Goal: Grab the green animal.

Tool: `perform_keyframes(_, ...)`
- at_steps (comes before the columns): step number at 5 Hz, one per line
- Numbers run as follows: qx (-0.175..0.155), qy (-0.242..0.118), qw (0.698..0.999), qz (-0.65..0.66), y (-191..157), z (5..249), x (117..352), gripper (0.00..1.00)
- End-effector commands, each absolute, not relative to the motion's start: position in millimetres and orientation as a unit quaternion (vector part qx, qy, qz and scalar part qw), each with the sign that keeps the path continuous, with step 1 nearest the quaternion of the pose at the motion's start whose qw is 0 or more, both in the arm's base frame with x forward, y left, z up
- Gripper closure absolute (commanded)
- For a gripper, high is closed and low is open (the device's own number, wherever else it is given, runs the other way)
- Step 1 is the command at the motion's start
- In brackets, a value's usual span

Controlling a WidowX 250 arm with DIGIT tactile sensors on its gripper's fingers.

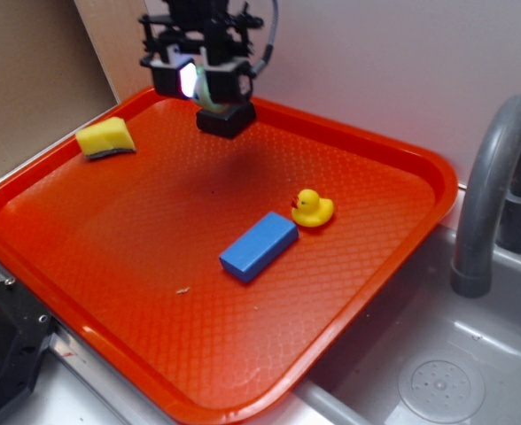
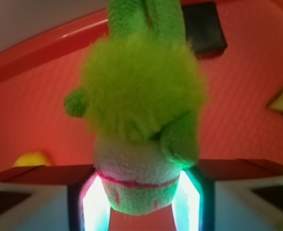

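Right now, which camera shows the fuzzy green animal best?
The wrist view: the green animal fills the picture, held in the tool. In the exterior view only a pale sliver peeks out of the tool.

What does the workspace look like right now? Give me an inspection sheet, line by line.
Surface: orange tray with a textured floor, resting beside a sink.
Job's things: green animal pinched in the gripper and lifted off the tray, hanging between the fingers.
Clutter: yellow rubber duck and blue block near the tray's middle, apparently touching; yellow sponge at the far left corner.
Grippers: gripper shut on the green animal, raised above the tray's far edge.
Cables: dark cable looping off the arm above the gripper.
Surroundings: grey faucet, sink drain, pale wall behind.
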State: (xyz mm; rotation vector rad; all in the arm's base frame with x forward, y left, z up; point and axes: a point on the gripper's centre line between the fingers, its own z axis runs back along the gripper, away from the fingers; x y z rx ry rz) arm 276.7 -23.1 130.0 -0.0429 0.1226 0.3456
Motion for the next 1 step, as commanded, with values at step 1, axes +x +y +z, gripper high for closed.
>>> perform_keyframes(1, -0.056, -0.021, 0.985, 0.159, -8.3, 198.1, 231.4, 1.0)
